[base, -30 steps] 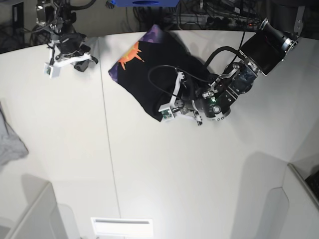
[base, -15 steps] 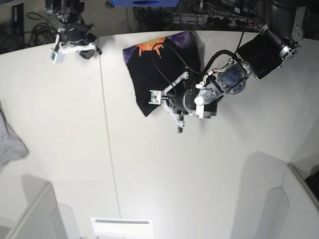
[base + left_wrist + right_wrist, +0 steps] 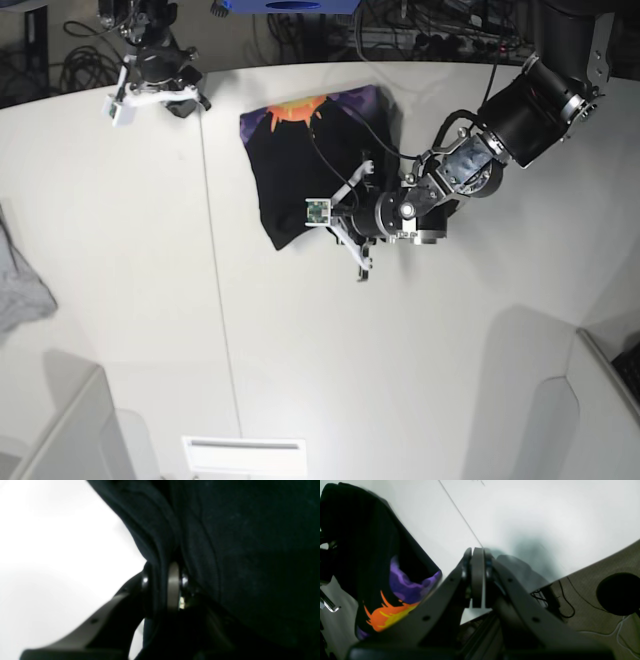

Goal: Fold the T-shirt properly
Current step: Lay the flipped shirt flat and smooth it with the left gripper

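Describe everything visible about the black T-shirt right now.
The T-shirt is black cloth, folded into a compact, roughly rectangular bundle lying on the white table near its far edge. An orange sun and purple print show along its far end. Soft creases run through the fabric. The left hand is shut on a fold at its near right edge. The right hand is closed and apart from it.

On the counter (image 3: 420, 340), the T-shirt (image 3: 310, 160) lies at twelve o'clock from the middle. The left end effector (image 3: 345, 225) is at the shirt's four o'clock edge, cloth between its fingers (image 3: 173, 587). The right end effector (image 3: 160, 90) hangs at the shirt's ten o'clock, well apart from it, near the counter's far rim. A cloth (image 3: 20, 285) lies at the counter's nine o'clock edge.
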Controlling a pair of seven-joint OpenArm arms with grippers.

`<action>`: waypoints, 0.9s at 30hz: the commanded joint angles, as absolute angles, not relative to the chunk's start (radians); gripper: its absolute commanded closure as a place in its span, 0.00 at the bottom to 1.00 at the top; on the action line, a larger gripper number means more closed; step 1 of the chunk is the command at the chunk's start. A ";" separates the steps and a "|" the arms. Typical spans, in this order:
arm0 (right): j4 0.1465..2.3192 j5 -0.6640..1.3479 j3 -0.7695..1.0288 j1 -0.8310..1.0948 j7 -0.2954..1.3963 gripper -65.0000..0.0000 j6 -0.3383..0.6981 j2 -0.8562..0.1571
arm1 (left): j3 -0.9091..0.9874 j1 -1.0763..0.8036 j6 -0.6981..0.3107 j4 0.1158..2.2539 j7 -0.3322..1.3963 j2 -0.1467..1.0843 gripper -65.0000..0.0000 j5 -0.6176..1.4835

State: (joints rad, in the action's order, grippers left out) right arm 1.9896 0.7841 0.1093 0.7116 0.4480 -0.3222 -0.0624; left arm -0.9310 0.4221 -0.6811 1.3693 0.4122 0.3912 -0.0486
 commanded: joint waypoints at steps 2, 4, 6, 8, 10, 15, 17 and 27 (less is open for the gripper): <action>2.005 0.785 0.116 0.716 0.433 1.00 -0.314 -0.065 | -0.978 0.440 -0.698 1.334 0.433 0.397 1.00 -0.085; 2.005 0.785 0.117 0.711 0.433 1.00 -0.314 -0.065 | -1.047 0.478 -0.698 1.311 0.398 0.400 1.00 -0.110; 2.005 0.785 0.117 0.707 0.433 1.00 -0.314 -0.064 | -1.102 0.506 -0.698 1.280 0.366 0.400 1.00 -0.133; 2.005 0.785 0.117 0.707 0.433 1.00 -0.314 -0.056 | -1.122 0.518 -0.698 1.259 0.331 0.398 1.00 -0.137; 2.005 0.748 0.117 0.707 0.433 1.00 -0.314 -0.050 | -1.130 0.529 -0.698 1.247 0.297 0.398 1.00 -0.137; 2.005 0.622 0.111 0.699 0.438 1.00 -0.314 0.013 | -1.136 0.541 -0.698 1.237 0.234 0.387 1.00 -0.139; 2.005 0.587 0.111 0.693 0.438 1.00 -0.314 0.035 | -1.138 0.547 -0.698 1.236 0.208 0.377 1.00 -0.140; 2.003 0.570 0.111 0.687 0.440 1.00 -0.314 0.036 | -1.291 0.616 -0.698 1.231 0.177 0.341 1.00 -0.139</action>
State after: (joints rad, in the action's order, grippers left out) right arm 1.9896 0.5709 0.1097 0.6796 0.4538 -0.3222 0.0380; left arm -1.2713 0.6277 -0.6506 1.2404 0.1303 0.3424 -0.1200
